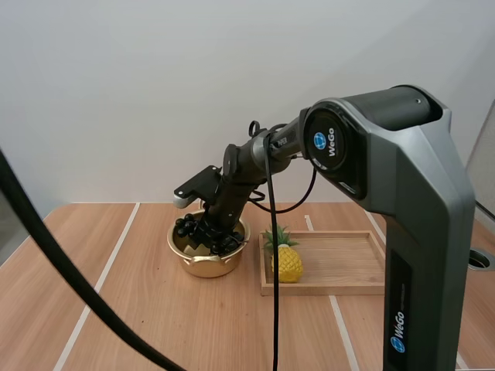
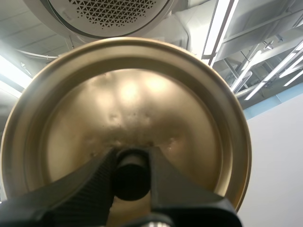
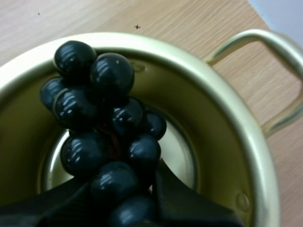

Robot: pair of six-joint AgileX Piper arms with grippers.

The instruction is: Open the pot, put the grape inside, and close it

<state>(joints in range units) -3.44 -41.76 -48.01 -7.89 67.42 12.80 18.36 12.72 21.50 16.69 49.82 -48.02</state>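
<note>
The pot [image 3: 236, 142] is shining pale gold, inside and outside. The grapes [image 3: 109, 137] are gleaming glossy black with small white highlights. The lid [image 2: 128, 104] is glowing in the same gold, while its knob [image 2: 131, 182] is showing matt black. The left gripper [image 2: 131, 158] is looking black with a fine dotted texture. The table [image 1: 116, 309] is showing pale brown wood grain with white stripes. The pineapple [image 1: 288, 265] is showing yellow with green leaves, and the tray [image 1: 340, 263] light wood.
</note>
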